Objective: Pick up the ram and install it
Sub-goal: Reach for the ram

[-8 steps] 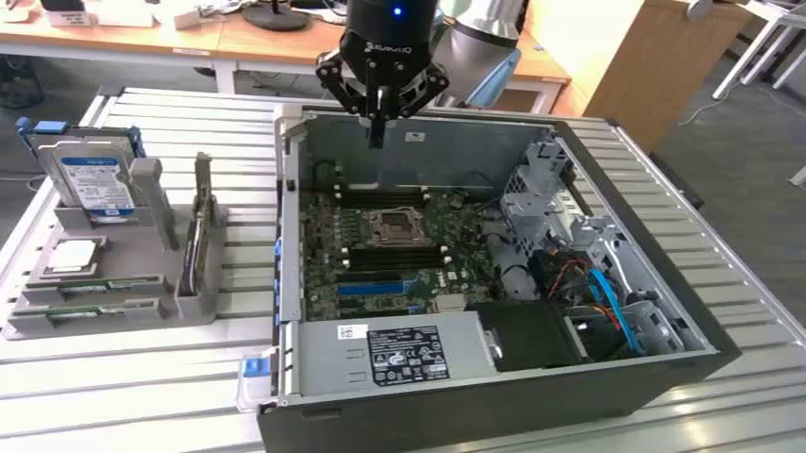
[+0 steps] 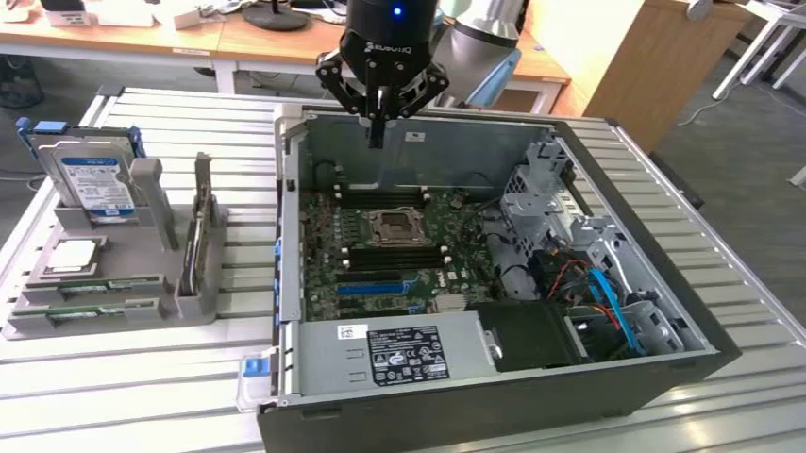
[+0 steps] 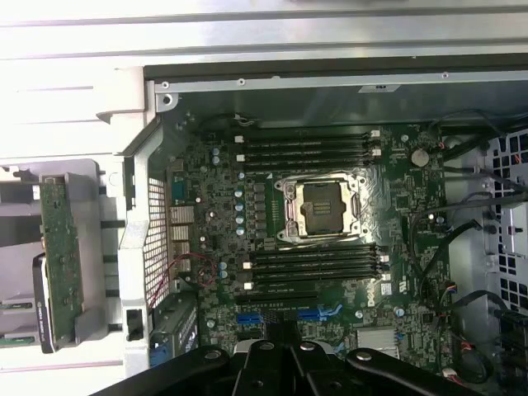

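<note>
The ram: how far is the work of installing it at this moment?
Nothing looks done yet: the ram lies in the grey holder beside the case, and the memory slots are empty. In hand: nothing; the gripper hangs over the open case, fingers shut. Left: both pick-up and installing.

**Wrist view.** End effector (image 3: 289,353), fingers closed together, poised over the motherboard (image 3: 223,206) of an open computer case (image 3: 330,87). Nearest its fingertips lies one bank of black memory slots (image 3: 318,266). Past that is the CPU socket (image 3: 318,206), and farthest off a second bank (image 3: 309,148). To one side of the end effector, outside the case, a green circuit board (image 3: 62,247) stands in a grey holder (image 3: 106,247).
</note>
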